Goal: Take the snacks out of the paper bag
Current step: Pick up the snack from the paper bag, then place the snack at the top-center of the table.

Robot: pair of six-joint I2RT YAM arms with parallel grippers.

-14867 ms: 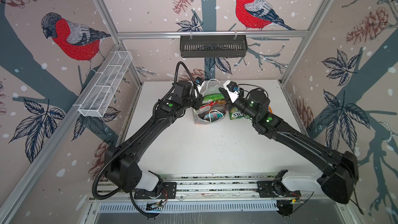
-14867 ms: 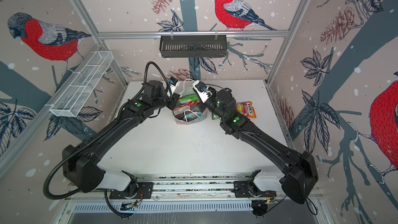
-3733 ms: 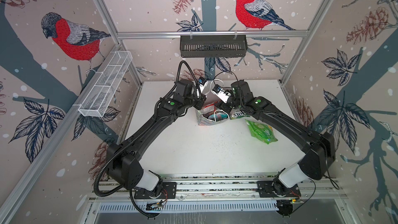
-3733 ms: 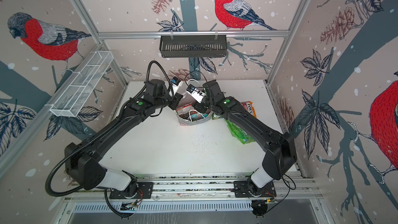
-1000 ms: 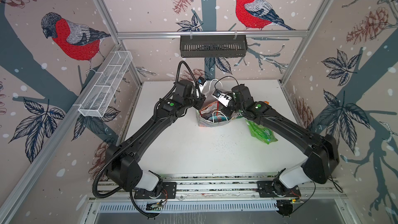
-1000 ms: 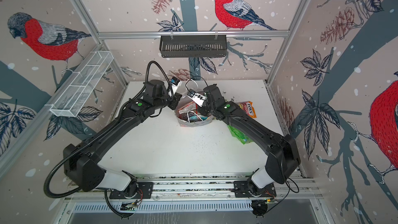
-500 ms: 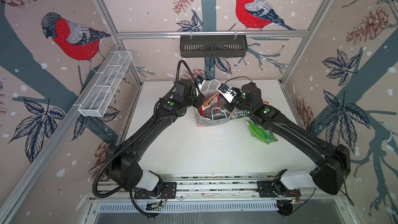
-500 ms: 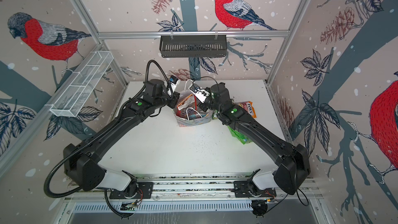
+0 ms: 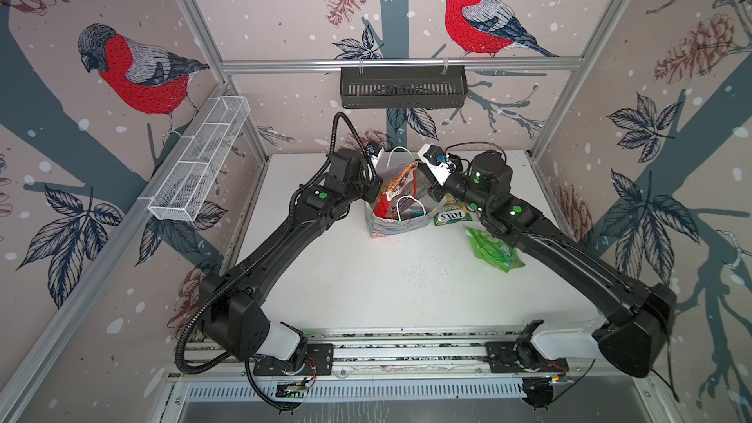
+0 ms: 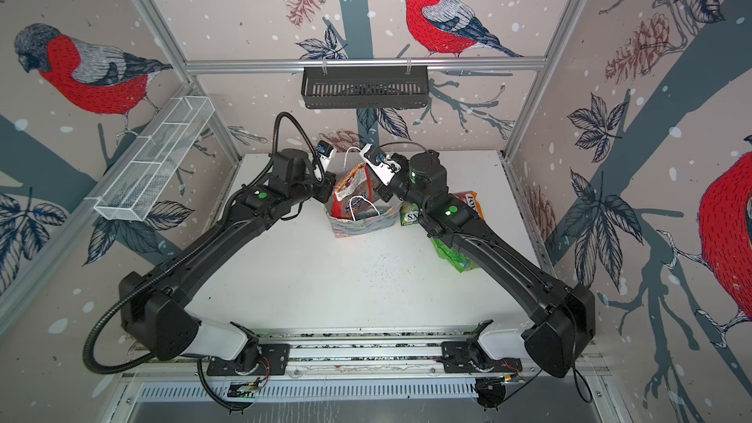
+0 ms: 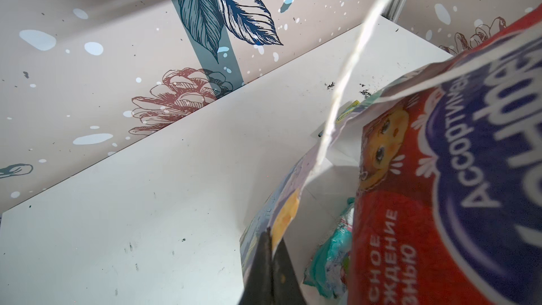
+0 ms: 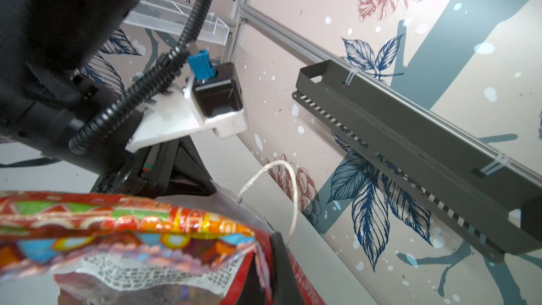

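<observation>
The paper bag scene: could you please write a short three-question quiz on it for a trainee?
1. True or false: the red packet lies flat on the table.
2. The left gripper is: A open above the paper bag; B shut on the paper bag's rim; C shut on the red packet.
3. How many snacks lie on the table outside the bag?

Key
1. False: the right gripper holds it sticking up out of the bag.
2. B.
3. Three: the green-yellow FOX'S packet, the orange-yellow FOX'S packet and the bright green packet.
</observation>
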